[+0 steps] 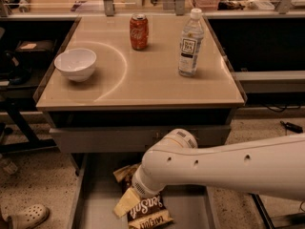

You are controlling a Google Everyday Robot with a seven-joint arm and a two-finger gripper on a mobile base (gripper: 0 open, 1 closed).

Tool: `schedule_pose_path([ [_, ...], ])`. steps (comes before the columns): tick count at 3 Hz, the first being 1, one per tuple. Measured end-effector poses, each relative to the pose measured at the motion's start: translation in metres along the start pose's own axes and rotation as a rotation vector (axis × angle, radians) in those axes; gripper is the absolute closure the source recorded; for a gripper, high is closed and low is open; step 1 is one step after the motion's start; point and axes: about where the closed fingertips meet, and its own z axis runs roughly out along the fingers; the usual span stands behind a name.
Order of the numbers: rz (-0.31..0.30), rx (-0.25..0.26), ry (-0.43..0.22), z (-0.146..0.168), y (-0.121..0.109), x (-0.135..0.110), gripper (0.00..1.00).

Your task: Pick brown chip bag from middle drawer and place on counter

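The brown chip bag (148, 213) lies in the open middle drawer (97, 199), its white lettering facing up. My white arm (224, 166) reaches in from the right and bends down over the bag. The gripper's cream-yellow finger shows below the arm's wrist (145, 184), right at the upper part of the bag. The beige counter (143, 75) with its pale arc mark lies above the drawer.
On the counter stand a white bowl (75, 64) at the left, a red soda can (138, 31) at the back and a water bottle (190, 43) at the right. A grey drawer front (105, 140) is just above the open drawer. A shoe (26, 217) lies on the floor at the left.
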Motion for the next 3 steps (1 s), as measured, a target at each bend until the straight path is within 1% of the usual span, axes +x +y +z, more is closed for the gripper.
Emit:
schedule_pose_path([
  [1,0.034,0.002,0.014,0.0486,-0.0067,-0.0121,0.0],
  [2,0.091,0.005,0.016,0.0518,-0.005,-0.015,0.0],
  [3,0.092,0.005,0.016,0.0516,-0.005,-0.0149,0.0],
])
